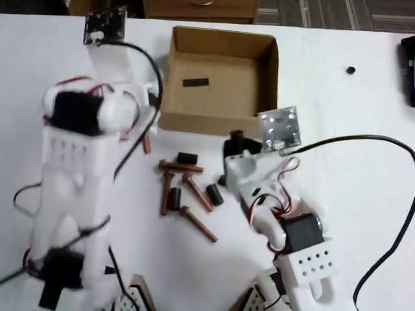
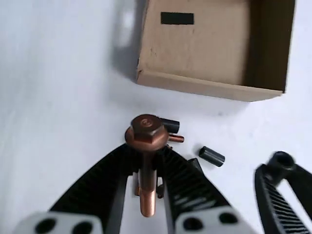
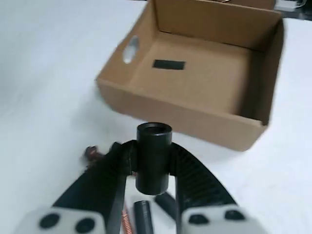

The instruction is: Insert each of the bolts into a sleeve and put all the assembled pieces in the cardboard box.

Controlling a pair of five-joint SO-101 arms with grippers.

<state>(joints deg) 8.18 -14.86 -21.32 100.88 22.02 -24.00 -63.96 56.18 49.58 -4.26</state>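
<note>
So the copper bolt (image 2: 146,165) is clamped in the left gripper (image 2: 147,148), head up, hanging just off the near-left corner of the cardboard box (image 1: 207,123). The black sleeve (image 3: 153,161) is pinched upright in the right gripper (image 3: 151,147), open end up, near the middle of the box's near wall. Both jaws are clenched on their parts, but the two pieces sit apart, so the bolt isn't in the sleeve yet. As far as I can tell, no pair is done. The box floor has just a flat dark patch, and I can't tell what that is. On the table (image 1: 337,129) between the arms lie four loose bolts (image 1: 196,192) by my count, plus four loose sleeves (image 1: 214,194). Pretty much everything's left: mate this pair, box it, then the rest.
</note>
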